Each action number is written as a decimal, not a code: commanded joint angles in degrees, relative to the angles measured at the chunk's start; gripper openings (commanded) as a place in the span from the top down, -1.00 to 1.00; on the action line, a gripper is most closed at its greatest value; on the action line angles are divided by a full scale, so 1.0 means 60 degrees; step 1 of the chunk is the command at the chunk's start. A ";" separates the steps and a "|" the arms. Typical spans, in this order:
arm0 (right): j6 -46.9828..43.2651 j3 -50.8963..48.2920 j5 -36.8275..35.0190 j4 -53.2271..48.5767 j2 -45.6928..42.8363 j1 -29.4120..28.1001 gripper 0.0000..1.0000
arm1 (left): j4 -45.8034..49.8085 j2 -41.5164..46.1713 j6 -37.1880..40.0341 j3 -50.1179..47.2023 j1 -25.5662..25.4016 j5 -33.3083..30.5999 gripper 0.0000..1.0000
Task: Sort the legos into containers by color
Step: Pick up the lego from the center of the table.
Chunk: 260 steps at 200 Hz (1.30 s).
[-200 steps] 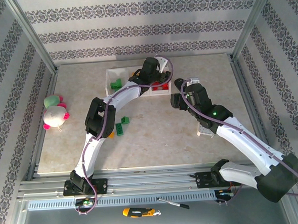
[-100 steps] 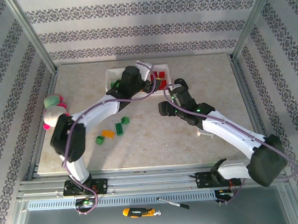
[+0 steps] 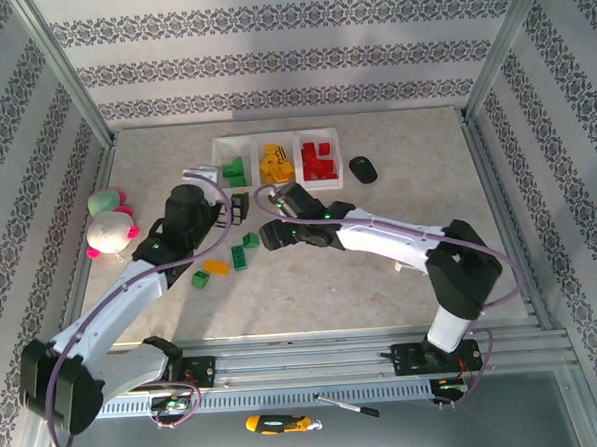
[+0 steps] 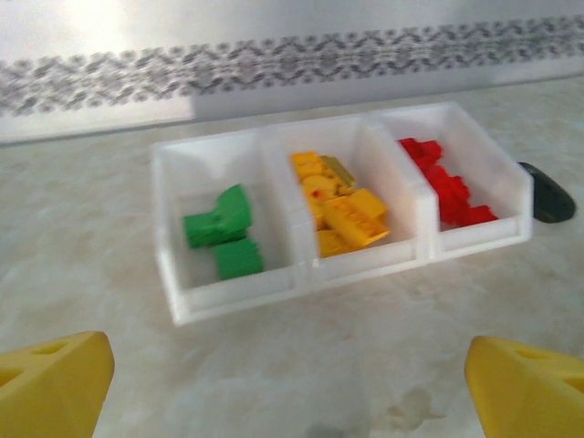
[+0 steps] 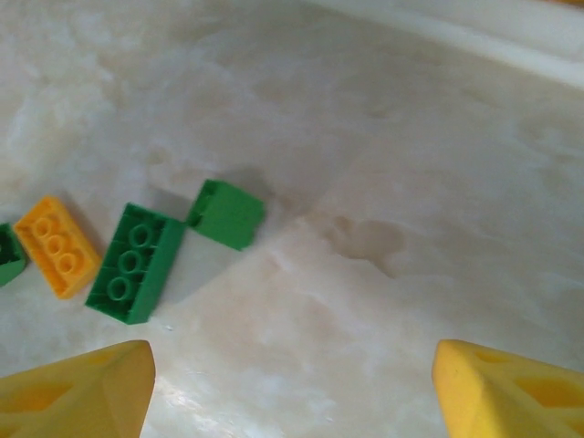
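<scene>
Spread and empty, the right claw (image 5: pixel 292 391) hangs over 4 loose studded plastic bricks (image 5: pixel 135 263), 3 green and 1 orange, on the marbled surface (image 5: pixel 383 137), likely choosing a pick, while the left claw (image 4: pixel 292 392), likewise spread, faces the white translucent 3-compartment tray (image 4: pixel 301 274) of colour-sorted bricks.

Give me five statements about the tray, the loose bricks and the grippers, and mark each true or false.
1. The tray's middle compartment holds yellow bricks. True.
2. The mouse lies inside the tray. False: it lies on the table, right of the tray.
3. The right gripper grips a green brick. False: it is open and empty, and green bricks lie on the table ahead of it.
4. An orange brick lies loose on the table. True.
5. The left gripper is open. True.
</scene>
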<state>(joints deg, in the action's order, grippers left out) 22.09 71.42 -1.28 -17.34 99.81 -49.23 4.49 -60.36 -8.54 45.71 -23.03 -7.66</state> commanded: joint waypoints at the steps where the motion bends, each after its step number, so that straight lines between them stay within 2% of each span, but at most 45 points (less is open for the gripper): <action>1: -0.0186 0.0908 0.0476 -0.0086 0.0839 -0.0252 -0.60 | 0.1586 0.0783 -0.0669 -0.0256 0.0368 -0.0528 -0.97; 43: 0.0405 0.3020 0.1075 -0.1188 0.2878 -0.0276 -0.54 | 0.2502 0.1769 -0.0628 -0.0387 0.0657 -0.0740 -0.98; 90: 0.1274 0.4462 0.0916 -0.2277 0.4390 -0.0226 -0.28 | 0.2784 0.1979 -0.0526 -0.0381 0.0718 -0.0745 -0.98; 116: 0.1674 0.4808 0.0773 -0.2572 0.4734 -0.0103 -0.15 | 0.2640 0.1904 -0.0467 -0.0367 0.0732 -0.0647 -0.99; 182: 0.2145 0.5104 0.0878 -0.2654 0.5202 0.0276 -0.09 | 0.2307 0.1659 -0.0496 -0.0354 0.0741 -0.0364 -0.98; 217: 0.1920 0.5255 0.0973 -0.2744 0.5303 0.0332 -0.08 | 0.2250 0.1599 -0.0482 -0.0385 0.0739 -0.0320 -0.98; 260: 0.1708 0.5490 0.1055 -0.3086 0.5600 0.0325 0.08 | 0.2166 0.1592 -0.0539 -0.0405 0.0747 -0.0262 -0.99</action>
<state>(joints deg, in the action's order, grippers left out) 32.99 102.30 4.25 -32.82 130.98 -47.37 18.90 -50.76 -11.16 43.81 -19.38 -9.85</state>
